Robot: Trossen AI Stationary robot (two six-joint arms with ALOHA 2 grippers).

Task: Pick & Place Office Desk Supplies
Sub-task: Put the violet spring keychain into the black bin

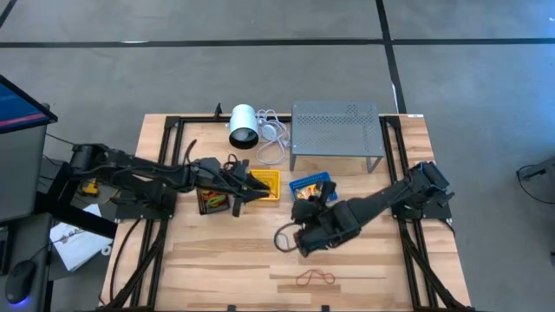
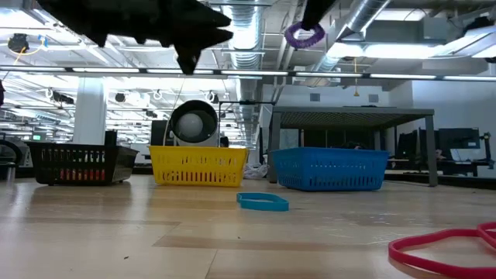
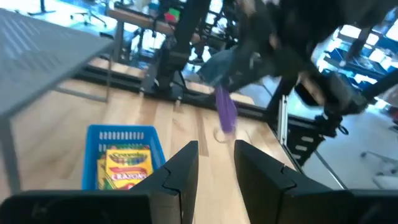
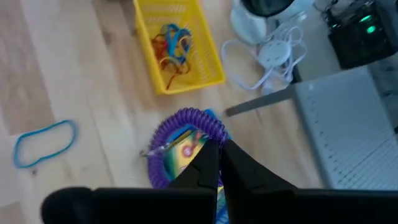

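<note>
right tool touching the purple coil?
Touching. The right wrist view shows the right tool shut on the purple coil, its tips pinching the loop's near edge. In the low view the coil hangs from it well above the table.

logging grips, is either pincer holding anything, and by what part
The right pincer pinches the purple coil ring by its rim, held in the air. The left pincer holds nothing.
</note>
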